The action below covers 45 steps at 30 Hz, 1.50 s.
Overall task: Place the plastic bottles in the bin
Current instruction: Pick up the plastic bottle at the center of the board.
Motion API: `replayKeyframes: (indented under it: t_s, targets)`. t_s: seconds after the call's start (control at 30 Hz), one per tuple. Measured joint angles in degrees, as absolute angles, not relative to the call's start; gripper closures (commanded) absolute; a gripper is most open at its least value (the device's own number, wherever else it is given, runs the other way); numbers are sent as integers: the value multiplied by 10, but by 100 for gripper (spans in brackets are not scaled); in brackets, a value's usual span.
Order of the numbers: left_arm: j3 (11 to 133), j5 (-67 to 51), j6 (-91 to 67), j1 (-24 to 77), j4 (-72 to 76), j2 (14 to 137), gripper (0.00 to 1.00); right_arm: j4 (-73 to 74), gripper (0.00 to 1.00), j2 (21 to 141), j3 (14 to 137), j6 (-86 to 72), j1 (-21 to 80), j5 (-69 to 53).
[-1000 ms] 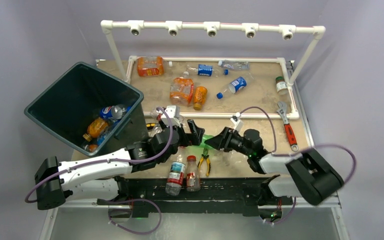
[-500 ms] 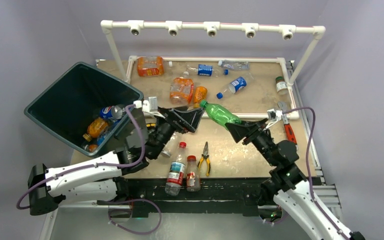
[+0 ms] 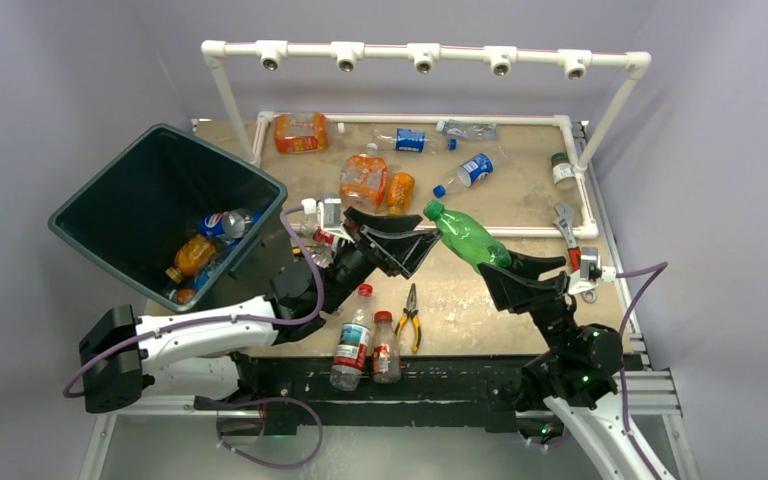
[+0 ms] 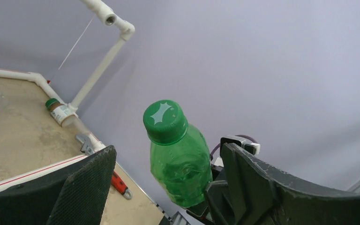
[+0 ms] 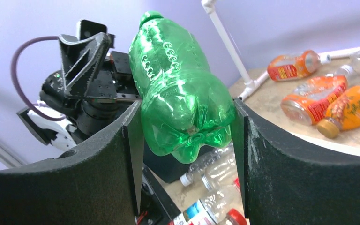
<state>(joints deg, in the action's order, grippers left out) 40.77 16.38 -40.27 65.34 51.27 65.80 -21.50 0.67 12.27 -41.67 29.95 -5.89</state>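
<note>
A green plastic bottle (image 3: 465, 238) hangs tilted in the air above the table's middle. My right gripper (image 3: 495, 268) is shut on its base; both pads press its sides (image 5: 186, 110). My left gripper (image 3: 422, 243) stands open around the capped end, and the green cap (image 4: 165, 121) points between its fingers (image 4: 168, 154) with a gap on the left side. The dark bin (image 3: 130, 190) stands tilted at the left and holds several bottles (image 3: 222, 222). More bottles lie at the back: orange ones (image 3: 363, 182) and blue-labelled ones (image 3: 468, 172). Two bottles (image 3: 352, 340) lie at the front edge.
Yellow-handled pliers (image 3: 409, 318) lie near the front bottles. A red-handled wrench (image 3: 573, 250) lies at the right, beside the white pipe frame (image 3: 425, 52) that rings the back of the table. A clear bottle (image 3: 315, 240) lies under my left arm.
My right gripper has lifted the green bottle off the table and swung right. My left gripper has risen and followed, bringing its fingers around the cap end.
</note>
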Motion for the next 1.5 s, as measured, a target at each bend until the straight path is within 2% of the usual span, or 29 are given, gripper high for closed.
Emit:
replayKeyframes:
  t_s: [0.23,0.53,0.6,0.67,0.77,0.93,1.0,1.03,1.17,1.27,1.3,1.33,1.37,1.4,1.43,1.47,1.5]
  targets:
    - [439,133,-424,653,531,677,24,-250,100,7,119,-425,300,-74]
    - [469,110,-429,653,543,693,56,-271,100,7,117,-429,300,-101]
    - [477,108,-429,651,544,700,60,-279,100,7,117,-429,299,-101]
    - [481,105,-430,649,544,704,60,-284,100,7,117,-429,299,-101]
    - [485,103,-430,649,544,707,49,-284,100,6,117,-429,299,-101]
    - [489,82,-439,650,540,715,37,-278,100,6,117,-429,299,-104]
    - [492,76,-440,650,531,719,36,-274,100,6,117,-428,299,-105]
    - [495,73,-441,651,526,721,39,-273,100,6,117,-428,299,-105]
    - [502,73,-442,649,511,726,75,-276,100,6,117,-429,299,-108]
    - [504,75,-442,648,511,727,96,-277,100,6,117,-429,299,-110]
    - [505,74,-443,648,511,727,100,-277,100,6,117,-429,299,-110]
    - [506,74,-443,648,511,727,100,-278,100,6,117,-429,299,-111]
    - [507,74,-442,649,509,727,100,-279,91,6,117,-429,299,-110]
    - [508,75,-441,649,507,727,100,-278,65,6,117,-429,299,-110]
    - [509,76,-440,648,504,727,100,-276,44,6,119,-429,299,-110]
    - [512,77,-439,648,500,727,100,-272,27,8,121,-429,299,-111]
    - [515,79,-437,648,495,726,100,-266,17,11,126,-429,299,-111]
